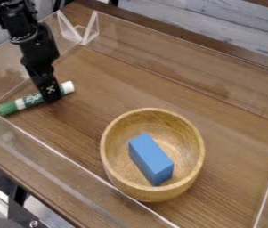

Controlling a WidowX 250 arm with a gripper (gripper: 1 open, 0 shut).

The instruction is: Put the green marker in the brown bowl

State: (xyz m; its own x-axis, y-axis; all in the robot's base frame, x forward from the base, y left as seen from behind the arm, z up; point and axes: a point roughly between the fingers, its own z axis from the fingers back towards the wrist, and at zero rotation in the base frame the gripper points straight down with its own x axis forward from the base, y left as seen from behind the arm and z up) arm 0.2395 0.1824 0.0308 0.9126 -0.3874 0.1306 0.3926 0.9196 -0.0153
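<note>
The marker [35, 99] lies on the desk [124, 69] toward ten o'clock, well apart from the bowl [109, 158], which sits toward five o'clock with the block [151, 159] inside. The gripper [52, 93] is at the marker, near its white end. How far it is open I cannot tell, because the fingers are dark and overlap the barrel; I also cannot tell if it has hold of anything. If the grip is weak or too near the end, the marker may turn or slip during lifting. Released too high, it could bounce off the block or rim.
</note>
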